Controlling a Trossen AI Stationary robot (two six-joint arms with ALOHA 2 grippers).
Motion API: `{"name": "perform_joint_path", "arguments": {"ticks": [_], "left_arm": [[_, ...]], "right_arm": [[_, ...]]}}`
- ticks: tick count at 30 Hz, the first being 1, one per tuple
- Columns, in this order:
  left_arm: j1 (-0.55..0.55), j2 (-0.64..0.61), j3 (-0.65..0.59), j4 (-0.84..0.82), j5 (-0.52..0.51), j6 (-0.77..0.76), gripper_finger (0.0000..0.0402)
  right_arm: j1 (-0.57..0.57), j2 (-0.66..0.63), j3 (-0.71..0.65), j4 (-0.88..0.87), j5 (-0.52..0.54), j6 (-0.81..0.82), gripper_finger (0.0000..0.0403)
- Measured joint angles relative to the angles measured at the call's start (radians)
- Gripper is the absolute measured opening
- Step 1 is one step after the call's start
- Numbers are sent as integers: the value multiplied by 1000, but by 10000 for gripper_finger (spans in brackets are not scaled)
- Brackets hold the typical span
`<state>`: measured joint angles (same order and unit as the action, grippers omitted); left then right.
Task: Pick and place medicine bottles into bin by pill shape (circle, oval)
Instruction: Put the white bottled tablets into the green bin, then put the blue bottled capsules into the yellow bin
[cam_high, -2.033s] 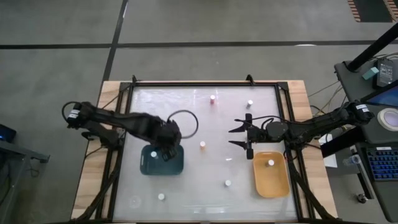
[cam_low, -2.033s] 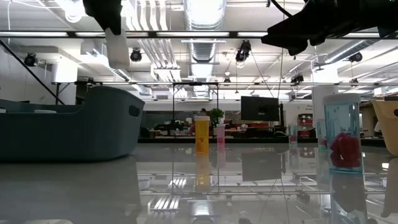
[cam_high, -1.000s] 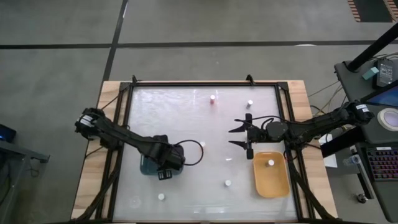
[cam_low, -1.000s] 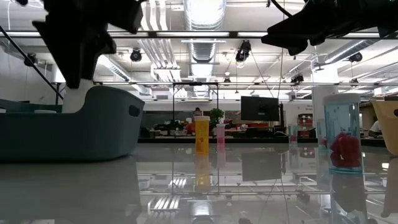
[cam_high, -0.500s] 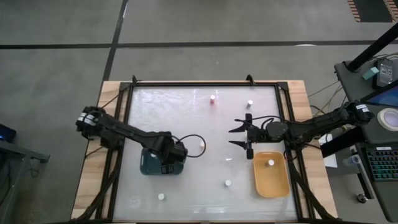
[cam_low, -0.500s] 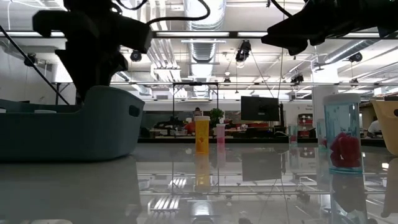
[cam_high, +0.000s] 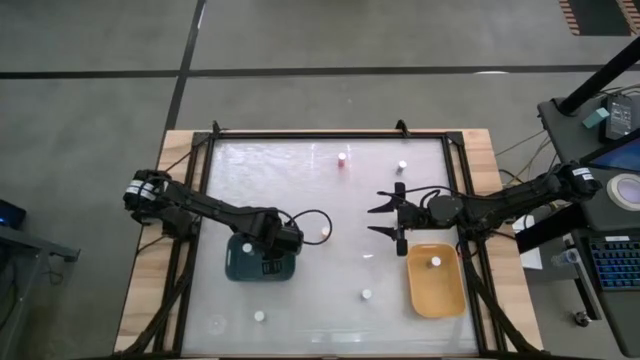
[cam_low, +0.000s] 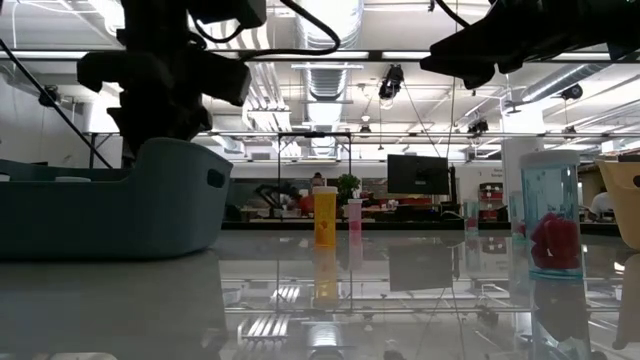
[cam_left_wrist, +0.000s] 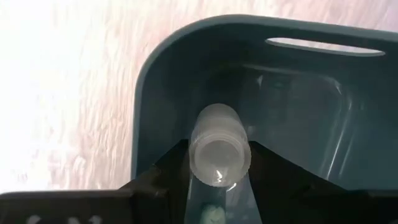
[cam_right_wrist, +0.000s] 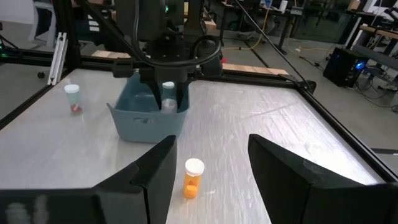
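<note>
My left gripper (cam_high: 270, 258) points down over the dark teal bin (cam_high: 240, 268) and is shut on a clear bottle (cam_left_wrist: 219, 152). The bottle also shows in the right wrist view (cam_right_wrist: 168, 98). Another white-capped bottle (cam_high: 247, 247) stands in the teal bin. My right gripper (cam_high: 392, 212) is open and empty, level above the table beside the yellow-orange bin (cam_high: 440, 300), which holds one bottle (cam_high: 435, 262). An orange bottle (cam_high: 325, 232) stands between the bins. Loose bottles stand at the far side (cam_high: 342, 158) (cam_high: 402, 166) and the near side (cam_high: 366, 294) (cam_high: 259, 316). My left gripper pinches the clear bottle's side walls (cam_left_wrist: 198, 163) between its two fingers, which come from above and point down. The bottle stands about upright along the fingers, its free end (cam_left_wrist: 219, 144) over the inside of the teal bin near a corner. Whether it touches the bin's floor I cannot tell.
In the low view the teal bin (cam_low: 110, 210) stands at the left, the orange bottle (cam_low: 325, 215) and a pink one (cam_low: 354, 215) mid-table, and a clear bottle with red pills (cam_low: 550, 215) at the right. A black frame (cam_high: 320, 135) rims the table.
My left gripper, still shut on the clear bottle, has come down from high above the teal bin to low over its inside. The bottle in the bin has come back into sight. My right arm has kept still.
</note>
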<state>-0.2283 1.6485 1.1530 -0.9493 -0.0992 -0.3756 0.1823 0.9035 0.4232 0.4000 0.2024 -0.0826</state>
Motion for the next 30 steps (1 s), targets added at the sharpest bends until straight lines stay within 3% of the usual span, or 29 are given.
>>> {"name": "perform_joint_path", "arguments": {"ticks": [13, 23, 30], "left_arm": [[0, 0, 0, -1, -5, -1, 180], [0, -21, 51, -91, -6, 34, 185], [-1, -129, 72, -105, -19, 71, 184]], "right_arm": [[0, 0, -1, 0, 0, 0, 192], [0, 0, -1, 0, 0, 3, 192], [0, 0, -1, 0, 0, 11, 192]]}}
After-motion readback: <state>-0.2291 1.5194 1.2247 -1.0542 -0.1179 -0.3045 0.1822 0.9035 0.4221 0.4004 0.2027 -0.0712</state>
